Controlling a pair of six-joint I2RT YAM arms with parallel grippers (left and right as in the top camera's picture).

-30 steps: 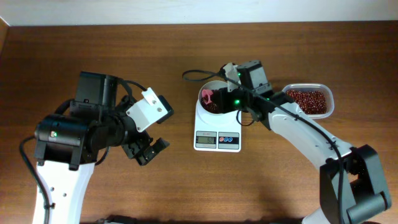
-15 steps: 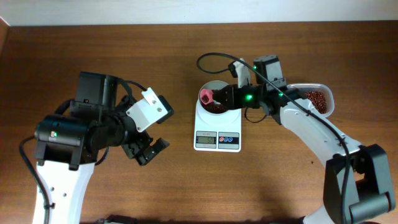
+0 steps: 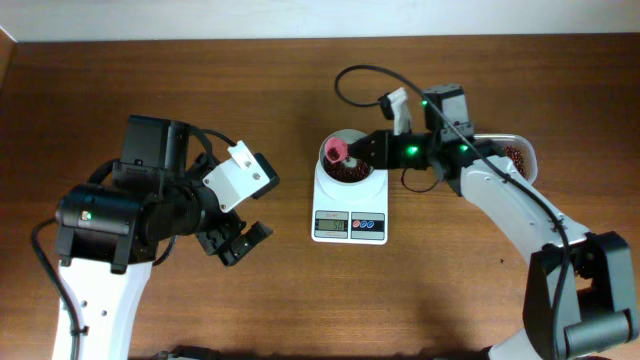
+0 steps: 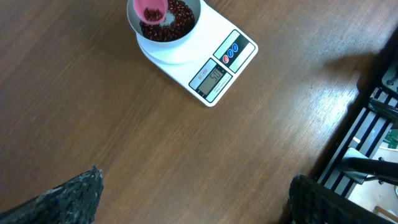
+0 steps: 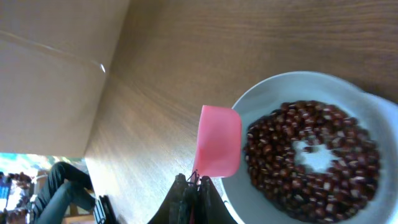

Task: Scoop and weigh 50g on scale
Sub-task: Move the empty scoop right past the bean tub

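The white scale [image 3: 349, 212] stands mid-table, its round bowl [image 3: 365, 186] holding a heap of dark red-brown beans [image 3: 352, 173]. My right gripper [image 3: 364, 150] is shut on the handle of a pink scoop [image 3: 334, 152], which hovers over the bowl's left rim. In the right wrist view the scoop [image 5: 217, 140] sits just beyond the closed gripper [image 5: 194, 185], beside the beans [image 5: 311, 168]. Some beans show in the scoop [image 4: 152, 9] in the left wrist view. My left gripper [image 3: 240, 240] hangs open over bare wood left of the scale [image 4: 214, 68].
A clear tub [image 3: 518, 157] of more beans stands right of the scale, largely hidden under my right arm. A black cable [image 3: 345, 85] loops above the right wrist. The table's edge and a dark rack [image 4: 373, 124] show in the left wrist view.
My right wrist has turned, while the pink scoop stays over the bowl's left rim. The left arm has not moved.
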